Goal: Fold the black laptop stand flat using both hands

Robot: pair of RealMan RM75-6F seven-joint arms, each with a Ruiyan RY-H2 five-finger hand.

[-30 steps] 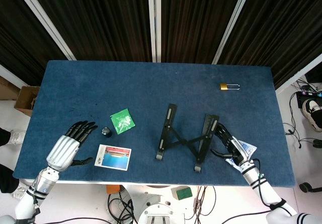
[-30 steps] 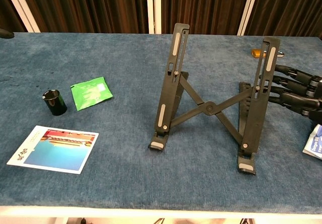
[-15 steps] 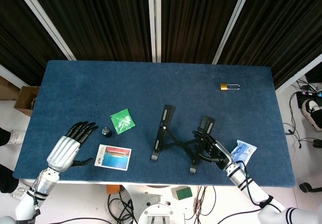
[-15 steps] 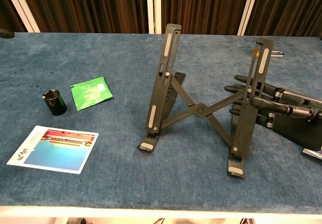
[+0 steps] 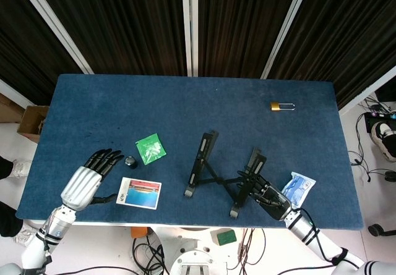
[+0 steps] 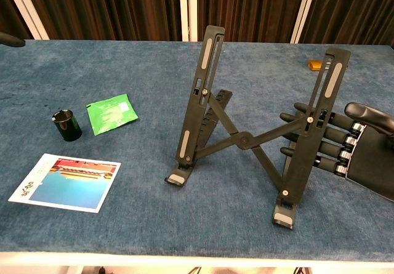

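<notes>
Only the head view shows the left hand (image 5: 86, 181), fingers apart, held above the table (image 5: 93, 102). The chest view shows the right hand (image 6: 345, 154) with fingers extended against the unfolded laptop stand (image 6: 246, 140) near the table's front; a grip cannot be told. Black cap (image 6: 66, 125) and green packet (image 6: 111, 112) lie left.

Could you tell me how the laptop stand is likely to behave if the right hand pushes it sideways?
The stand probably scissors inward at its crossed struts rather than staying rigid. Standing tall on small feet, it may slide or tip on the cloth. The right hand touches only one rail.

place: likely lab | blue-clothed table (image 5: 185, 102) | dark curtains (image 5: 124, 21) | floor cables (image 5: 368, 157)
</notes>
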